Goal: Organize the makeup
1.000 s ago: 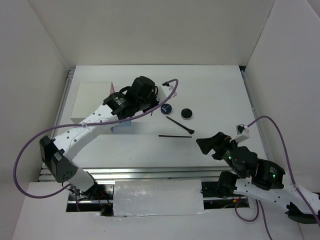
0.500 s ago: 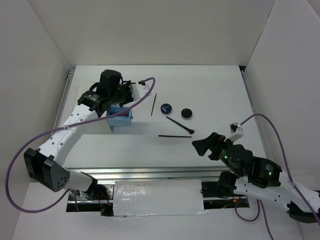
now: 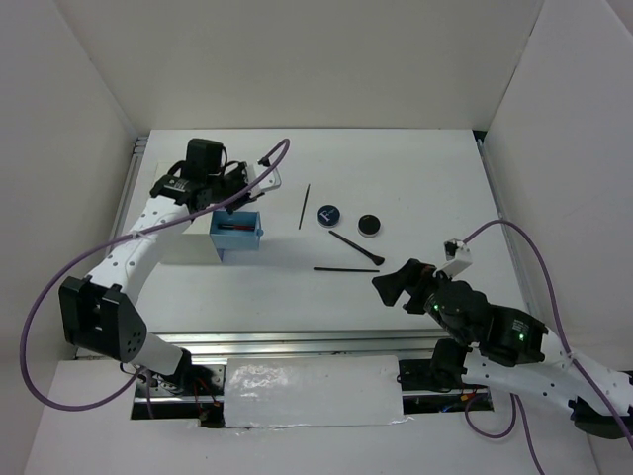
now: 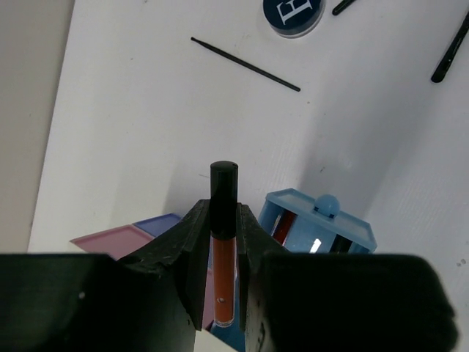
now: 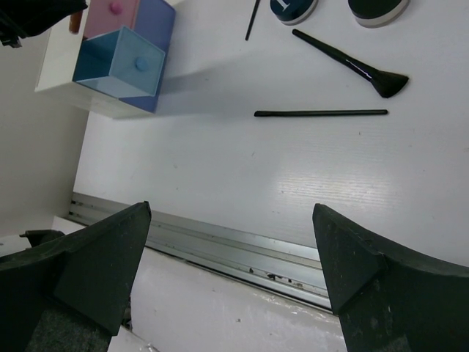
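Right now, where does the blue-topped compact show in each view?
Top external: blue-topped compact mid-table, just left of the black compact.
Left wrist: at the top edge, right of centre, partly cut off.
Right wrist: at the top edge, right of centre, mostly cut off.
Shared landmark: the open blue drawer.

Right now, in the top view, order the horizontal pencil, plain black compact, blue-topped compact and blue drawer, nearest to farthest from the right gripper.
From the right gripper:
1. horizontal pencil, just left.
2. plain black compact, farther back.
3. blue-topped compact, back left.
4. blue drawer, far left.
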Robot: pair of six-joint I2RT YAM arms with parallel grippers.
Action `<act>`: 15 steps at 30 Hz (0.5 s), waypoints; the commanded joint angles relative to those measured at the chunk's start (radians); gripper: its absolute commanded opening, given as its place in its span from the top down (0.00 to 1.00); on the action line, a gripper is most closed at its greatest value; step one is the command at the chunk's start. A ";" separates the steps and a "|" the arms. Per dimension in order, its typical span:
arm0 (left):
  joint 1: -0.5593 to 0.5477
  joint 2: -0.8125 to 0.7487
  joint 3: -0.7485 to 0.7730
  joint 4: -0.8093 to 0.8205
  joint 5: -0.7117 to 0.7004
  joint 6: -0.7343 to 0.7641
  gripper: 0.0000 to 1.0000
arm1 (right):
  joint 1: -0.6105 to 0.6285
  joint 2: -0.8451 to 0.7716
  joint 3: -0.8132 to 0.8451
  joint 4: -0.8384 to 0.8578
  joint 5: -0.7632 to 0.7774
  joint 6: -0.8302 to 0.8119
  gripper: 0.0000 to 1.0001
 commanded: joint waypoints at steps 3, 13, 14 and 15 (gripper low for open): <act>0.014 -0.012 -0.057 0.066 0.109 -0.045 1.00 | 0.001 0.024 0.004 0.060 0.018 -0.022 0.00; 0.035 -0.073 -0.172 0.152 0.040 -0.096 0.88 | 0.000 0.051 -0.007 0.081 0.019 -0.026 0.00; 0.037 -0.084 -0.180 0.160 0.016 -0.100 0.85 | 0.003 0.049 -0.007 0.084 0.018 -0.026 0.00; 0.038 -0.088 -0.187 0.180 0.004 -0.108 0.83 | 0.001 0.051 -0.008 0.086 0.018 -0.028 0.00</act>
